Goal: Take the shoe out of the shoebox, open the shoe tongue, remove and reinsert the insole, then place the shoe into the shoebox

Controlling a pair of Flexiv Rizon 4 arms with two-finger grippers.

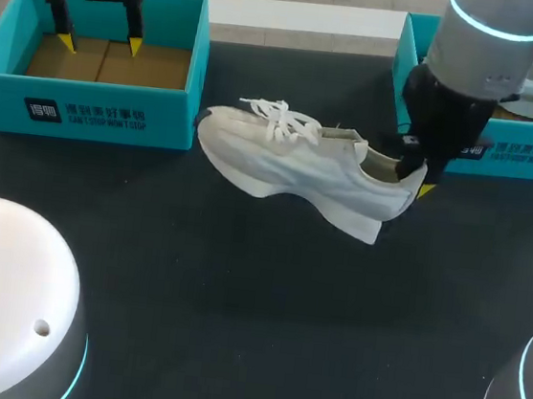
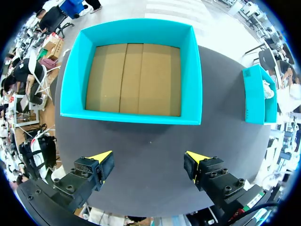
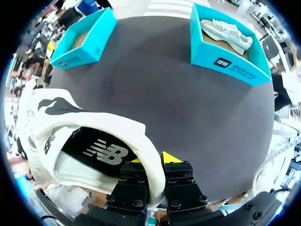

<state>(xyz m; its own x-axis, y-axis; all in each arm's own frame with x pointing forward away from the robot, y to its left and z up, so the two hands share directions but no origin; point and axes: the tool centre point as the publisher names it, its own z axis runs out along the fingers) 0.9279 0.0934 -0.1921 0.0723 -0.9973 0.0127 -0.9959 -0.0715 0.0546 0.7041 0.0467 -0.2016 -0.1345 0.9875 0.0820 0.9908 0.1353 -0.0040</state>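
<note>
A white shoe [image 1: 299, 165] with loose laces hangs above the dark table, toe toward the left box. My right gripper [image 1: 415, 178] is shut on its heel collar [image 3: 149, 162], one finger inside the shoe and one outside; the black insole [image 3: 101, 150] shows inside. The empty teal shoebox [image 1: 100, 55] with a cardboard floor stands at the back left. My left gripper [image 1: 99, 44] hangs open above it, fingers [image 2: 101, 162] wide apart with nothing between them; the box [image 2: 136, 70] lies ahead of it.
A second teal box [image 1: 504, 140] at the back right holds another white shoe [image 3: 225, 30]. My arms' white bases [image 1: 4, 304] fill the near corners of the table.
</note>
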